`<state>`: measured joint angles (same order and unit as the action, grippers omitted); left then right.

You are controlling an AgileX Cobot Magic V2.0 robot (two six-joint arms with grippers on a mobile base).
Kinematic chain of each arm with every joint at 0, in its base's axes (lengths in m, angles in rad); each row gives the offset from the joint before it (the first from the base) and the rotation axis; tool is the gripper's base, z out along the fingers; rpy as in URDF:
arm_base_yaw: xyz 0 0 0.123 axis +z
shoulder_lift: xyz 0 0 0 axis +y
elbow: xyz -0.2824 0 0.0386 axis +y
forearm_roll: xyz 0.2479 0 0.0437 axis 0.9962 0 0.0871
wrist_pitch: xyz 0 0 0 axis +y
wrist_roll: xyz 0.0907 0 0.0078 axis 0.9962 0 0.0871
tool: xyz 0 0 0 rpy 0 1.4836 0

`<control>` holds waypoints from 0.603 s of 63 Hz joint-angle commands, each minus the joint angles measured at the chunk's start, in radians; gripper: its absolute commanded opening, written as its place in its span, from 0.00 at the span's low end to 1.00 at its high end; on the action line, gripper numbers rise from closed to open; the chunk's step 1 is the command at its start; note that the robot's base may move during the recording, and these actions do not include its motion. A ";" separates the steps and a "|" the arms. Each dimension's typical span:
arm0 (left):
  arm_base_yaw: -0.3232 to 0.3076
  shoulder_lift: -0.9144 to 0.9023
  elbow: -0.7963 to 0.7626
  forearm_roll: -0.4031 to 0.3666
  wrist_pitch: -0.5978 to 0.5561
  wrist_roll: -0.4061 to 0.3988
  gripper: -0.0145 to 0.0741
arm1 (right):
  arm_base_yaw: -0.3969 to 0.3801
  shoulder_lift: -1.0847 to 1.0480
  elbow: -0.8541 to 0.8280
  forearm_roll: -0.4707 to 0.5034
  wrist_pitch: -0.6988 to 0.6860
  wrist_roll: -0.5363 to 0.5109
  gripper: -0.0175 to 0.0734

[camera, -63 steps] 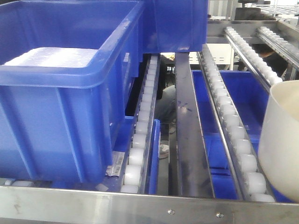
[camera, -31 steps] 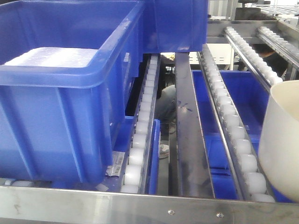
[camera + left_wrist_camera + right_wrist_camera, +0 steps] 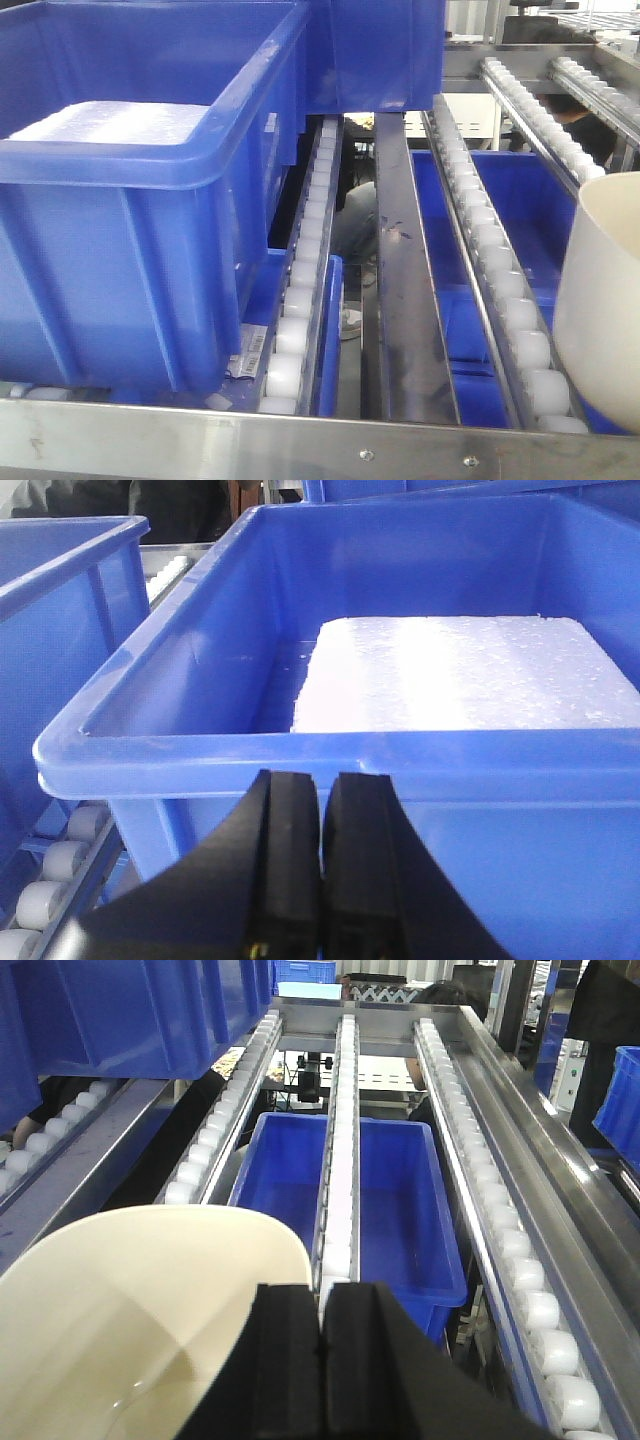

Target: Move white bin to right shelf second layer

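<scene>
White bin (image 3: 150,1310) fills the 7 o'clock corner of the right wrist view: smooth, glossy cream plastic, with a thin rounded rim curving from 9 o'clock round toward the centre. In the front view its tapering outer wall (image 3: 600,300) stands at 4 o'clock, over the near end of a roller lane.

The right gripper (image 3: 322,1360) rises from 6 o'clock in its own view, two matte black rubbery pads pressed flat together with only a hairline seam between them. The bin's rim runs in behind the left pad; whether the jaws pinch that rim, I cannot tell.

The right shelf second layer (image 3: 345,1110) stretches away toward 12 o'clock: lanes of small white rollers seated in grey metal rails, and its riveted steel front rail (image 3: 320,445) crosses the front view at 6 o'clock.

A blue crate (image 3: 400,1200), open-topped and ribless inside, sits below the lanes, seen between them.

The left gripper (image 3: 320,870) shows the same black pads, jaws together and holding nothing, just in front of the thick rolled rim of a big blue crate (image 3: 330,750). Inside that crate lies a flat white foam slab (image 3: 460,675), grainy on top with square edges. A second blue crate (image 3: 60,600) stands at 9 o'clock.
</scene>
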<state>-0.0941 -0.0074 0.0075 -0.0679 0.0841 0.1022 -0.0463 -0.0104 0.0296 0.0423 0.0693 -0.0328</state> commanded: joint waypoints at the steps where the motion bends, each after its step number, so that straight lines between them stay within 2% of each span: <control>1: -0.008 -0.013 0.037 -0.006 -0.084 -0.003 0.26 | 0.002 -0.020 -0.015 -0.010 -0.086 0.000 0.25; 38: -0.008 -0.013 0.037 -0.006 -0.084 -0.003 0.26 | 0.002 -0.020 -0.015 -0.010 -0.086 0.000 0.25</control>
<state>-0.0941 -0.0074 0.0075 -0.0679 0.0841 0.1022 -0.0463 -0.0104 0.0296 0.0423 0.0693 -0.0328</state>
